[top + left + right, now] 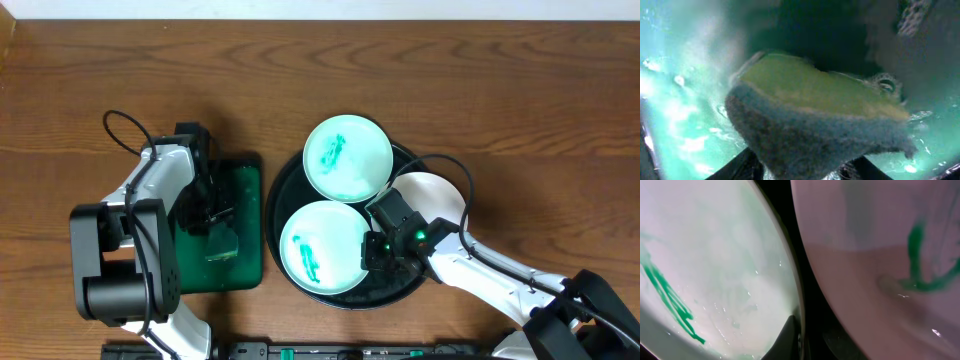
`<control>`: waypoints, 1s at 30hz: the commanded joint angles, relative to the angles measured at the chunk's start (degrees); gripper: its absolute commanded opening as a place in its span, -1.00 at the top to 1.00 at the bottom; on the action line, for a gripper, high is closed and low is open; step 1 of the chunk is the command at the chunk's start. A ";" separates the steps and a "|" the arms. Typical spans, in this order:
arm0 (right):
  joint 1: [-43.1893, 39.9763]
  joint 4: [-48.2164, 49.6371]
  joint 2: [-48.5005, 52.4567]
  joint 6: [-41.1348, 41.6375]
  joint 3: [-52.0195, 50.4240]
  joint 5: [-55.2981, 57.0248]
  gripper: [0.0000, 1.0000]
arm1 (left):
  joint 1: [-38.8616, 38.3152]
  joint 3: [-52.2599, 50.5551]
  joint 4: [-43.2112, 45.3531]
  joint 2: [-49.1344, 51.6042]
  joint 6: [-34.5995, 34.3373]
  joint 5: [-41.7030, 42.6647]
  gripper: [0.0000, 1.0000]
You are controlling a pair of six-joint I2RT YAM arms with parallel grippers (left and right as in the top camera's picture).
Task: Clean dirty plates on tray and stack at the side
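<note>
Smeared with green, the near mint plate (715,270) and the white plate (880,280) crowd your right wrist view almost edge to edge. From overhead, both mint plates lie on the round black tray (277,195), with the white plate (437,192) at its right edge, partly hidden by your right arm. Your right gripper (375,247) sits closed at the right rim of the near mint plate, in among the three plates. Just beside the black tray, on its left, is the rectangular green tray (248,200), wet inside, where your left gripper (214,216) hangs over a yellow-and-blue sponge (810,115). Whether those jaws are apart or clamped on the sponge, you cannot tell. All of it rests on a wooden table (500,90).
</note>
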 commanded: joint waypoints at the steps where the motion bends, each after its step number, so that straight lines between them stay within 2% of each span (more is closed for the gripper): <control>1: 1.79 -0.48 1.88 -2.34 -1.62 -1.77 0.97 | -0.13 -0.26 -0.33 -0.11 1.20 0.11 0.03; 9: 1.79 -0.26 1.88 -2.34 -1.62 -1.77 0.98 | -0.13 0.11 -0.63 -1.42 2.08 0.13 -0.08; 15: 1.79 -0.04 1.88 -2.38 -1.62 -1.77 0.97 | -0.13 0.57 -2.71 -7.48 2.05 0.11 -0.07; 21: 1.77 -0.07 1.88 -2.38 -1.62 -1.97 0.97 | -0.13 0.55 -4.66 -8.44 2.16 0.11 -0.06; 26: 1.77 -0.02 1.88 -2.54 -1.62 -2.23 0.97 | -0.13 0.52 -4.39 -8.37 2.49 0.13 0.04; 30: 1.77 -0.02 1.88 -2.54 -1.62 -2.23 0.97 | -0.13 -0.13 -3.69 -8.33 2.80 1.20 0.21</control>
